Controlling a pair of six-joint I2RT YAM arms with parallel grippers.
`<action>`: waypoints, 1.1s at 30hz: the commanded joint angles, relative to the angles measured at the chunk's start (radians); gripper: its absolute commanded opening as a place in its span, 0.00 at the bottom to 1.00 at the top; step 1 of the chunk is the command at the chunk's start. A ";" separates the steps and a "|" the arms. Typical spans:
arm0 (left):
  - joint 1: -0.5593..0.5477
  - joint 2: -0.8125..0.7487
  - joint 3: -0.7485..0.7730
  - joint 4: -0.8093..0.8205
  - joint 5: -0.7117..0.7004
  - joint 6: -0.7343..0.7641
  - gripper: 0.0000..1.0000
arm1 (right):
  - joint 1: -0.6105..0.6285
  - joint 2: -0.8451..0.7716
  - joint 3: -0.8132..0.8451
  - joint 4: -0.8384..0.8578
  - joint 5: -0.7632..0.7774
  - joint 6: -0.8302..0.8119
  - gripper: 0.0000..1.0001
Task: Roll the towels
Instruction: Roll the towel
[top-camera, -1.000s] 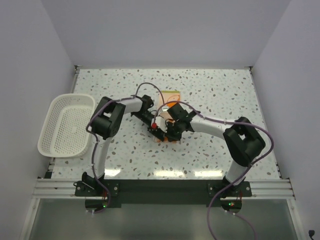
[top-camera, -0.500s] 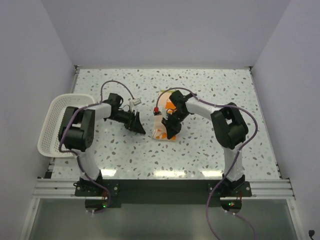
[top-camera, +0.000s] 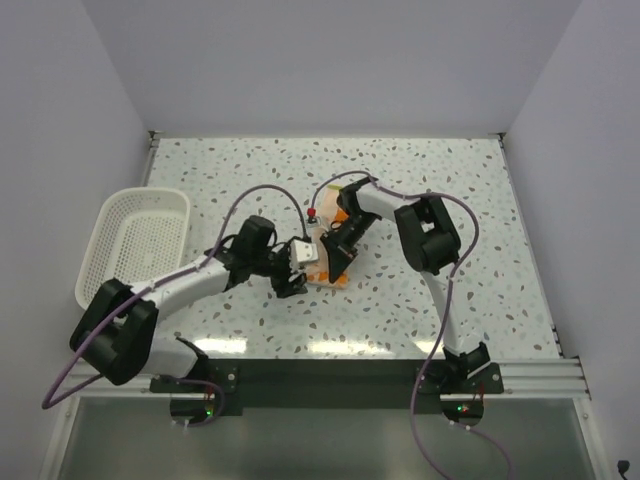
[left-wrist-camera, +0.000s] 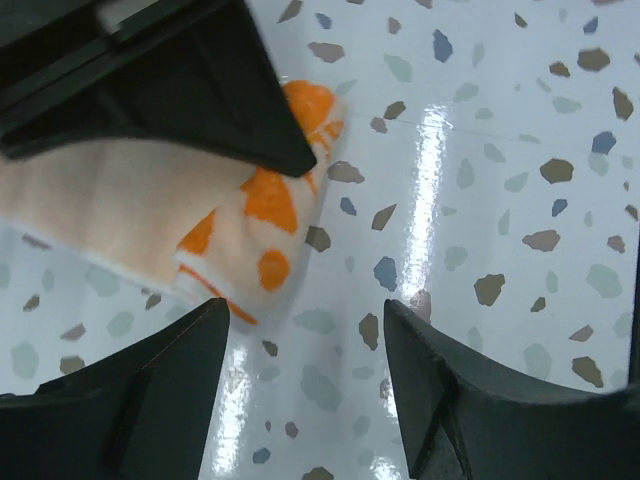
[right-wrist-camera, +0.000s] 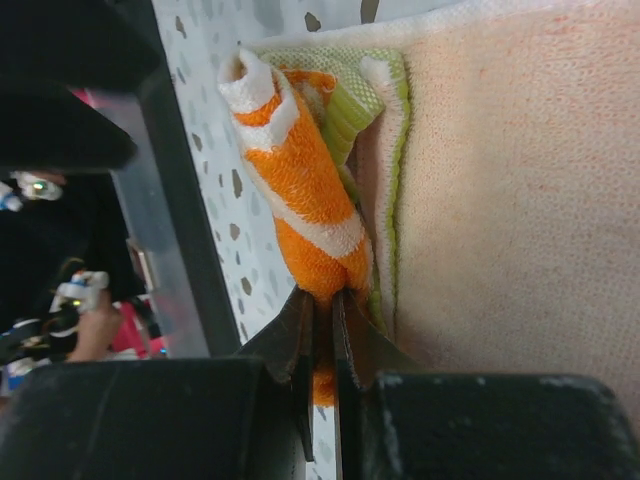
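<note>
The towel (top-camera: 322, 270) is a peach cloth with orange marks lying mid-table, partly hidden under both grippers. In the right wrist view its rolled end (right-wrist-camera: 300, 190) is a tight orange-and-white roll lying on the flat peach part (right-wrist-camera: 520, 200). My right gripper (right-wrist-camera: 322, 305) is shut on the roll's near end (top-camera: 338, 260). My left gripper (left-wrist-camera: 305, 335) is open over bare tabletop, with the towel's end (left-wrist-camera: 200, 225) just ahead and to the left of its fingers (left-wrist-camera: 130, 390). From above, the left gripper (top-camera: 298, 272) sits at the towel's left side.
A white mesh basket (top-camera: 105, 215) stands at the table's left edge. The right arm (top-camera: 425, 225) arches over the table's middle right. Walls close in the table at the back and on both sides.
The left gripper let go and opened, swung out to the left, then came back raised beside the towel's left side. The right gripper stayed shut on the roll.
</note>
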 joint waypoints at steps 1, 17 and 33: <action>-0.123 -0.015 -0.036 0.144 -0.170 0.234 0.68 | -0.005 0.087 0.066 -0.173 -0.035 -0.035 0.00; -0.317 0.304 0.075 0.220 -0.416 0.427 0.33 | -0.027 0.122 0.085 -0.230 -0.040 -0.106 0.00; -0.285 0.566 0.468 -0.440 -0.094 0.073 0.03 | -0.277 -0.345 -0.048 0.237 0.148 0.253 0.51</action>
